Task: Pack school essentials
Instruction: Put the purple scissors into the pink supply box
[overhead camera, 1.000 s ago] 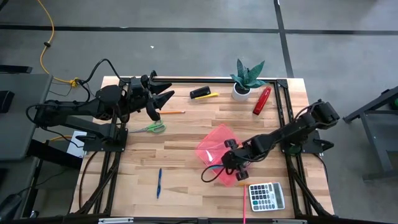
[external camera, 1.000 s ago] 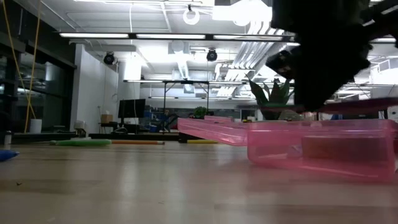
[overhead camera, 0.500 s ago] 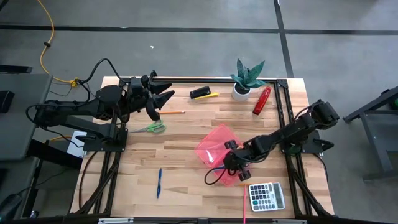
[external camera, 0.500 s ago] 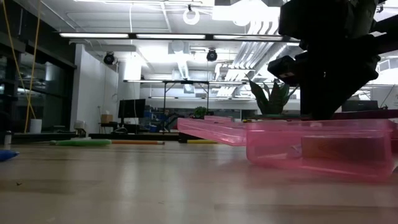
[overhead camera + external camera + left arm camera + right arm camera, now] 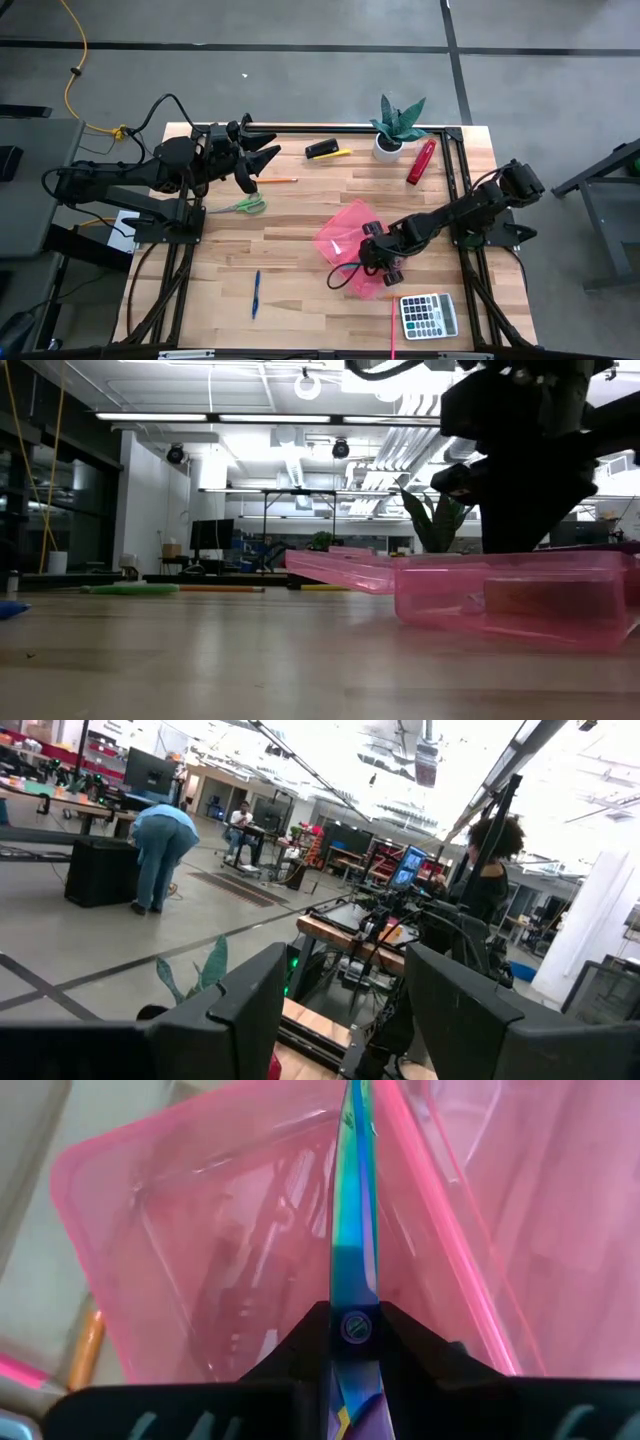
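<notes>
While iridescent-bladed scissors (image 5: 352, 1250) are clamped by the right gripper (image 5: 352, 1330) over the translucent pink tray (image 5: 340, 235), apparently empty, green-handled scissors (image 5: 243, 206) and blue pen (image 5: 256, 293) are left unpacked; left gripper (image 5: 258, 166) is held open.

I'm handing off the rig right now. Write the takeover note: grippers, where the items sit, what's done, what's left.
Right gripper: shut on the scissors, iridescent blades pointing into the pink case, which lies open on the table. Not released yet.
Left gripper: open, idle, raised at the table's far-left area.
Still loose on the table: green-handled scissors, orange pencil, blue pen, black-and-yellow item, red item by the plant, calculator.
Done: nothing clearly packed; the case's contents are unclear.
Left: drop the scissors in, then collect the rest.
</notes>
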Motion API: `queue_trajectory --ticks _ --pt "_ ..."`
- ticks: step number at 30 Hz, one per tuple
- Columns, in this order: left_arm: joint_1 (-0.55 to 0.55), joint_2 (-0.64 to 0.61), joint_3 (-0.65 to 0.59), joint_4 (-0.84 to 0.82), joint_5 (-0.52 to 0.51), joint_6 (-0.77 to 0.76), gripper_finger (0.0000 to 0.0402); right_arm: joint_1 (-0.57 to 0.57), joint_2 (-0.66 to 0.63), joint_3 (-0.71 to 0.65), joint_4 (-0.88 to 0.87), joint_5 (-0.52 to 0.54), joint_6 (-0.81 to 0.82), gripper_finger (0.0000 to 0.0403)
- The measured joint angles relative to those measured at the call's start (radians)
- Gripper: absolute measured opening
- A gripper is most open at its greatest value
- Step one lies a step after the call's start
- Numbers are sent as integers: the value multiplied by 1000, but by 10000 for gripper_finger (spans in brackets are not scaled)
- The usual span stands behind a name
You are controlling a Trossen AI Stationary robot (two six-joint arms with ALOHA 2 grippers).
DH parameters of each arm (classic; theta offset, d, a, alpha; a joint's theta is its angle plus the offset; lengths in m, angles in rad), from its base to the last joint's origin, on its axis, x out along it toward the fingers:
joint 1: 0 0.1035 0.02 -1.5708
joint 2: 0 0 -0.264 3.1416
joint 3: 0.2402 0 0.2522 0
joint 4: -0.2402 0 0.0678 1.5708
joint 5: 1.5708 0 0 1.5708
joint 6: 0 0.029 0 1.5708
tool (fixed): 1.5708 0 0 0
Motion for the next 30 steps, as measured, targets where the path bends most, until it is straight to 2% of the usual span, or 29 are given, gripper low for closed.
queue_trajectory --ticks 26,30 --pt "0 0 0 0 0 3 195 -12 7 0 58 -8 4 47" --pt "0 0 0 0 0 3 195 -12 7 0 38 -11 4 66"
